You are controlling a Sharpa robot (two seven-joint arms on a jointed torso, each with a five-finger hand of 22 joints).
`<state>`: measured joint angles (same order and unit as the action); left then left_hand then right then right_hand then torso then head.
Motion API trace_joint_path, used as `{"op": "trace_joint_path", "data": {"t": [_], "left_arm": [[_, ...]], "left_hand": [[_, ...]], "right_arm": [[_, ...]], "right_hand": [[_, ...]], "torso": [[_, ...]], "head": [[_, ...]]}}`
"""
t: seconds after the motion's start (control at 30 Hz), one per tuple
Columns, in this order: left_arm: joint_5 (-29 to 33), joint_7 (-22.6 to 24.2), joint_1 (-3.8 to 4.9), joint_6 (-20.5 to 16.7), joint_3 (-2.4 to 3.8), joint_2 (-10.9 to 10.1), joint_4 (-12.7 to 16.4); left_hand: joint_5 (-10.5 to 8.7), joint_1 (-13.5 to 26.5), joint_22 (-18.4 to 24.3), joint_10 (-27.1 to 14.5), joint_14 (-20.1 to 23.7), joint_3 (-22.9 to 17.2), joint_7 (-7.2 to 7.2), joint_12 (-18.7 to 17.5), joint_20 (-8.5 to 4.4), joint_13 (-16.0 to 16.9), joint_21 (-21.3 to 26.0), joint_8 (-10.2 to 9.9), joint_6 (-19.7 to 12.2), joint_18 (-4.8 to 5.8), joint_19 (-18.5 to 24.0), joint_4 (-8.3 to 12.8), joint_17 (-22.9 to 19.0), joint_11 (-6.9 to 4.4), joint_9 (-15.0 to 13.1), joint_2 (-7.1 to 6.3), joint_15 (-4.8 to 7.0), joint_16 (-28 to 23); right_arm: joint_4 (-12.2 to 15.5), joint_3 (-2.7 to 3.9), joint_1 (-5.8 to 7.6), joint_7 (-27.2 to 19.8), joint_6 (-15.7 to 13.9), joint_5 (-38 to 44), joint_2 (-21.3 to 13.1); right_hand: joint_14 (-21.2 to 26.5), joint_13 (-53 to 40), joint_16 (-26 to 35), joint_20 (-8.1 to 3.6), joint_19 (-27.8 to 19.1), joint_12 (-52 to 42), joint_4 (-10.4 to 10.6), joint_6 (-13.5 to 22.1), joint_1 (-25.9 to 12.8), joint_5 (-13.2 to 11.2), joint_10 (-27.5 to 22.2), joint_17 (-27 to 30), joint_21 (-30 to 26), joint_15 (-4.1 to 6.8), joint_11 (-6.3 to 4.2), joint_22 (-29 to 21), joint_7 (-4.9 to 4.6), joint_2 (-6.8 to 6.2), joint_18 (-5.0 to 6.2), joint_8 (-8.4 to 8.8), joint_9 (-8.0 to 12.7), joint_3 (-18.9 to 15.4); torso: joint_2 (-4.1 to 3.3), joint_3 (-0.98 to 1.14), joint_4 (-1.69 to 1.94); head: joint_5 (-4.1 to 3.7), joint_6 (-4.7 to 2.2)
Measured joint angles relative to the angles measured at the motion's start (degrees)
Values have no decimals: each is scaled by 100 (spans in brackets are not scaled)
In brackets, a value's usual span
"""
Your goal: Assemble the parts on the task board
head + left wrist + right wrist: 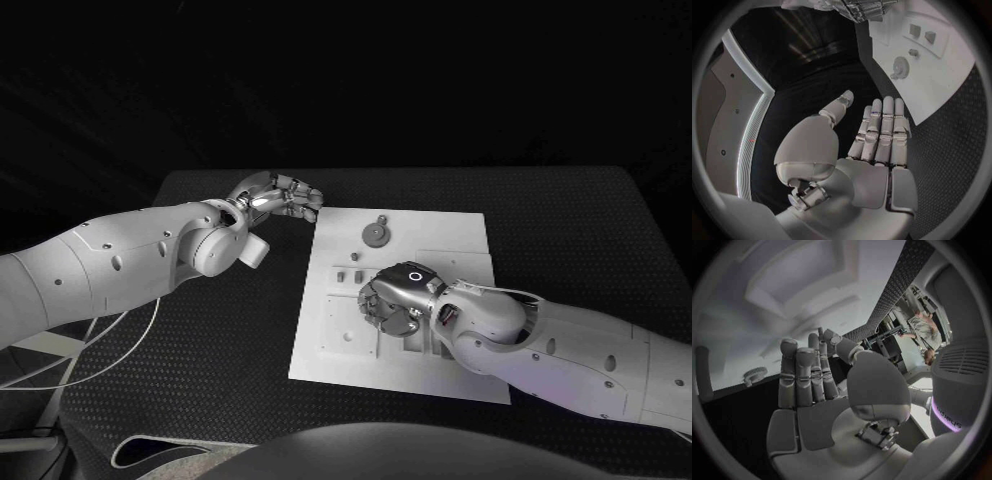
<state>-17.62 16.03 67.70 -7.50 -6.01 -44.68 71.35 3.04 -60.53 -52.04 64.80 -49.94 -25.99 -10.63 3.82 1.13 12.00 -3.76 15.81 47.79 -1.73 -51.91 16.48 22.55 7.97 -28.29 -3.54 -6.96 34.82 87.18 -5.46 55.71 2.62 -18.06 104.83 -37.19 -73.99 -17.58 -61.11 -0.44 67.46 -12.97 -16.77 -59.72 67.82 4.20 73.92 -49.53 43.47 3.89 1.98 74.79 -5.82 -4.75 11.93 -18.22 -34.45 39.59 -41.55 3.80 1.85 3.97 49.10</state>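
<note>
The white task board lies in the middle of the black table. A round gear-like part sits near its far edge, with small parts just in front of it. My right hand hovers over the board's middle, fingers pointing down at it. In the right wrist view the right hand has curled fingers with the thumb alongside, an empty palm, and the gear beyond it. My left hand is over the table off the board's far left corner. The left hand is partly curled and holds nothing.
The left wrist view shows the board with the gear and two small square parts. Bare black table lies left and right of the board. White cables hang off the table's left side.
</note>
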Motion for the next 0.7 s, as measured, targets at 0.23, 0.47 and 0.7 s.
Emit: {"op": "trace_joint_path", "data": {"t": [0.23, 0.47, 0.7], "left_arm": [[0, -2, 4, 0, 0, 6, 0], [0, -3, 8, 0, 0, 10, 0], [0, -6, 12, 0, 0, 15, -1]], "left_hand": [[0, 0, 0, 0, 0, 0, 0, 0, 0, 0, 0, 0, 0, 0, 0, 0, 0, 0, 0, 0, 0, 0], [0, 0, 4, 0, 0, 0, 0, 0, 0, 0, 0, 0, 0, 0, 0, 0, 5, 0, 0, 0, 0, 0], [0, 0, 5, 0, 0, 0, 0, 0, 0, -5, 0, 0, 0, 1, 0, 0, 11, 0, -1, 0, 0, 0]], "right_arm": [[-65, -9, 6, 19, 35, 20, 76], [-89, -31, 5, 61, 61, 56, 127], [-87, -34, 2, 108, 105, 96, 145]], "right_hand": [[0, -13, 0, 0, 1, -1, -7, 1, 0, 3, -8, -5, 0, 0, -8, 0, 0, 0, 0, -13, 10, -7], [0, -10, 0, 1, 0, 1, -8, 11, 31, 3, -9, -5, 0, 0, -9, -1, 9, 31, 0, -14, 7, -8], [0, -6, 0, 3, -1, 5, 3, 12, 31, 2, -10, -6, 0, 0, -10, 5, 8, 31, 0, -13, -6, 2]], "torso": [[0, -1, 2], [0, -3, 7], [-1, -9, 10]], "head": [[2, 5], [2, 7], [1, 10]]}}
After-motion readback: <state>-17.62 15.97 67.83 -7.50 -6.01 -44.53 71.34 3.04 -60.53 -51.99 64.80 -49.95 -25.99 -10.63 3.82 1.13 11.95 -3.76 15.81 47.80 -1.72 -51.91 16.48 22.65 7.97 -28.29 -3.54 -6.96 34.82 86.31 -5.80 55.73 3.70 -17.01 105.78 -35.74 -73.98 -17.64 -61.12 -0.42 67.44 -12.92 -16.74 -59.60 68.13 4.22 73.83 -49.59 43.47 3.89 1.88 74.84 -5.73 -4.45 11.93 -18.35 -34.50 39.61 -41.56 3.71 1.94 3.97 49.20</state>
